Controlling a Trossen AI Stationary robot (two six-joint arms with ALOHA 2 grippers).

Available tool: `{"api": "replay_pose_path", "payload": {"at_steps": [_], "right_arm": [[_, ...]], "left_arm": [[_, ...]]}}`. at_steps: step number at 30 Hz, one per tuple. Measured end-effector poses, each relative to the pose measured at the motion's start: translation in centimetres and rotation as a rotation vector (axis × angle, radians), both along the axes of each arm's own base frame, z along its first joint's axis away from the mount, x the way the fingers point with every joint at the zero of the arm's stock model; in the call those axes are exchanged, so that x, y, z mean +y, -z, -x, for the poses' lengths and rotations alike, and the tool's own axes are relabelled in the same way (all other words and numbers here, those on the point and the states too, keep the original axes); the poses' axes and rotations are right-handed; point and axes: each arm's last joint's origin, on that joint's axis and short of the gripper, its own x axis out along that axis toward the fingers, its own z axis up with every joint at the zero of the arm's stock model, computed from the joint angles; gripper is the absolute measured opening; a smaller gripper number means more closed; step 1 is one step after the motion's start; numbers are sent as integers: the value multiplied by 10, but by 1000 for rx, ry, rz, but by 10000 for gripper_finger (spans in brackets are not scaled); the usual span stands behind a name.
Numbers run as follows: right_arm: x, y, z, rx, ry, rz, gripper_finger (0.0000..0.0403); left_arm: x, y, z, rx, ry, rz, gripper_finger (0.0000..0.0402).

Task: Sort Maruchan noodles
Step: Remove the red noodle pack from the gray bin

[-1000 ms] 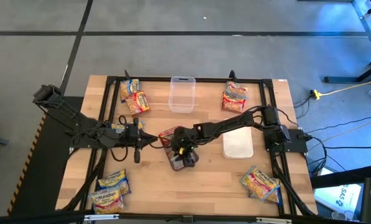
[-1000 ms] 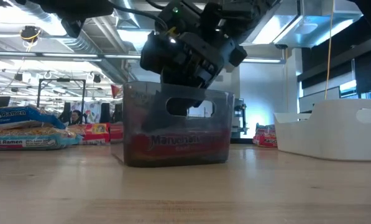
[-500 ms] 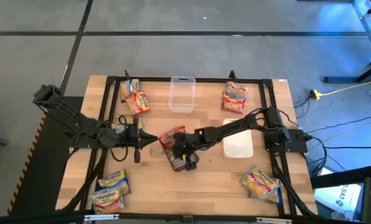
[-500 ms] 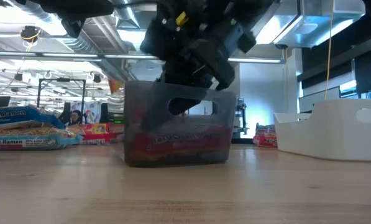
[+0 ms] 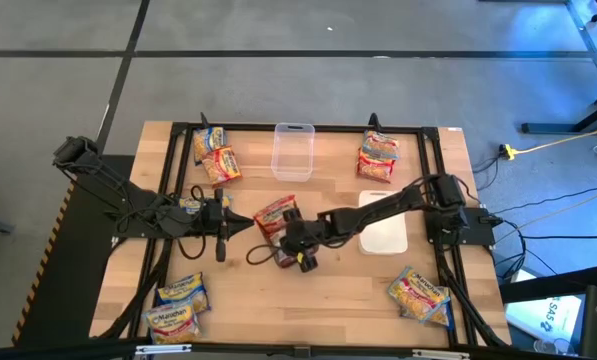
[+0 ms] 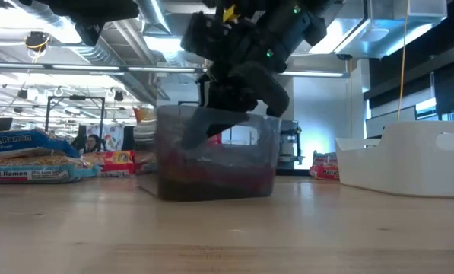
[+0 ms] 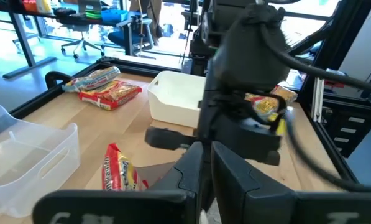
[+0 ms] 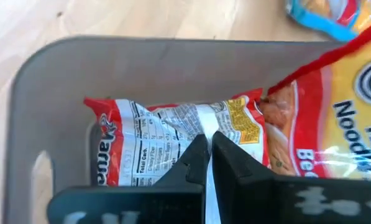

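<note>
Since a second ago the right pincer (image 5: 300, 250) has closed and risen slightly, the grey bin (image 5: 281, 254) staying in about the same place. Right pincer: fingers pressed together, tips (image 8: 205, 152) against the wrapper of a red-labelled Maruchan packet (image 8: 173, 140) lying inside the bin; whether the wrapper is actually pinched cannot be told. A second red packet (image 5: 276, 213), beef flavour by its print, leans over the bin's rim at the far side. In the low view the pincer housing (image 6: 246, 57) sits above the bin's top edge, with red print dimly visible through the grey wall (image 6: 215, 164). Left pincer (image 5: 221, 232) clenched, empty, hanging over the surface (image 5: 348, 300) just beside the bin. Outward: white bin (image 5: 383, 234) near the right arm; clear bin (image 5: 292, 152) at the far edge; two packets (image 5: 216, 153) in the far left corner, a pair (image 5: 378, 157) far right, blue-trimmed packets (image 5: 178, 306) near left, another pair (image 5: 420, 295) near right.
</note>
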Motion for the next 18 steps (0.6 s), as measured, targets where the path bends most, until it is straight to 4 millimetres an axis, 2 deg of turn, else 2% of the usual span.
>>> {"api": "replay_pose_path", "payload": {"at_steps": [4,9,18], "right_arm": [[-2,-5,-1,-12,22,2,0],[-2,-34,2,-79,12,-1,0],[-7,-65,11,-139,35,-12,0]], "left_arm": [[0,0,0,0,2,1,27],[0,0,0,-3,4,3,27],[0,0,0,-3,5,4,27]]}}
